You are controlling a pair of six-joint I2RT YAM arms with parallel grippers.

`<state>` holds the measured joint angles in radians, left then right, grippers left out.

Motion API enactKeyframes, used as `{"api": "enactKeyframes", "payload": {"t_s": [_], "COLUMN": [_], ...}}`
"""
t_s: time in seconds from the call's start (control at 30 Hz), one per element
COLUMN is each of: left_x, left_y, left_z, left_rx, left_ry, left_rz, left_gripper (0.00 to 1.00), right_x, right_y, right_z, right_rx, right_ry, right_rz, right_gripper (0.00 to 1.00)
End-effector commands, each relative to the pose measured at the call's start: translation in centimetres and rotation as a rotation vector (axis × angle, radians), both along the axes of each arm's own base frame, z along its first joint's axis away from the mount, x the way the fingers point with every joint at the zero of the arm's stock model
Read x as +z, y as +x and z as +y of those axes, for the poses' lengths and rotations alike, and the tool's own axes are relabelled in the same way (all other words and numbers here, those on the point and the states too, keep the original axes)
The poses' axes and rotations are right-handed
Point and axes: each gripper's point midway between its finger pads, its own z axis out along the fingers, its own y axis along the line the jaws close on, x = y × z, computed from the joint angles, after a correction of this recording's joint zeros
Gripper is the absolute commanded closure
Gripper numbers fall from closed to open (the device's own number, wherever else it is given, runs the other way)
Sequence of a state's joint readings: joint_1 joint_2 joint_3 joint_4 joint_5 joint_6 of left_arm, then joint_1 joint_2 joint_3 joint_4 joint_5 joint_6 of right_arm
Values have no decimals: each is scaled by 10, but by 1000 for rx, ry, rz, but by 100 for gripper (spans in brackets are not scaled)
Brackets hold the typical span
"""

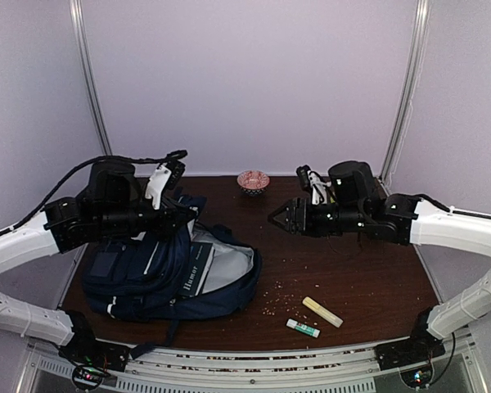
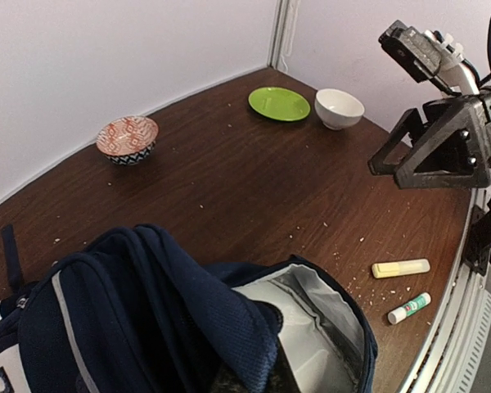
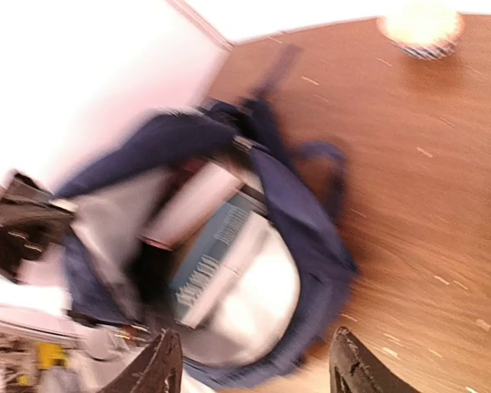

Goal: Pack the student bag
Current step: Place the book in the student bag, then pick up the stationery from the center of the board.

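The student bag point(image 1: 147, 282), a navy backpack, lies at the table's left with its mouth open toward the right and its pale grey lining point(image 2: 311, 315) showing. A book point(image 1: 195, 274) with a dark grey-teal cover rests inside; the blurred right wrist view also shows this book point(image 3: 217, 250). My left gripper point(image 1: 182, 214) is shut on the bag's upper flap and holds it raised; the navy fabric point(image 2: 254, 327) covers its fingers. My right gripper point(image 1: 277, 218) hovers open over the table middle, right of the bag, with nothing between its fingertips point(image 3: 159, 368).
A yellow highlighter point(image 1: 322, 312) and a green-capped glue stick point(image 1: 303, 328) lie near the front edge, among crumbs. A patterned bowl point(image 1: 253, 181) sits at the back. A green plate point(image 2: 279, 103) and a white bowl point(image 2: 339, 108) stand at the far right corner.
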<state>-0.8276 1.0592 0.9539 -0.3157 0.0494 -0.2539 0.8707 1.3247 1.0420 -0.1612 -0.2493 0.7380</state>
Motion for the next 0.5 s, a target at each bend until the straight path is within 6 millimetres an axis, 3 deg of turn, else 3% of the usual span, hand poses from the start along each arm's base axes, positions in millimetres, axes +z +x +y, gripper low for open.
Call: {"api": "enactKeyframes", "payload": {"t_s": [0.0, 0.17, 0.33, 0.47], "left_x": [15, -17, -25, -30], "left_y": [8, 0, -12, -19], "left_z": [-29, -33, -21, -14], "left_rx": [-77, -72, -47, -33], "left_ry": [-3, -35, -66, -80], "left_rz": [-86, -12, 16, 36], "left_gripper": [100, 100, 100, 100], "right_x": [-74, -91, -84, -94], "right_y": [-12, -21, -4, 8], "right_z": [-41, -27, 14, 45], "right_rx": [-48, -14, 39, 76], "right_ry": [-353, -456, -474, -518], "right_rz": [-11, -51, -104, -98], "right_gripper": [38, 37, 35, 35]}}
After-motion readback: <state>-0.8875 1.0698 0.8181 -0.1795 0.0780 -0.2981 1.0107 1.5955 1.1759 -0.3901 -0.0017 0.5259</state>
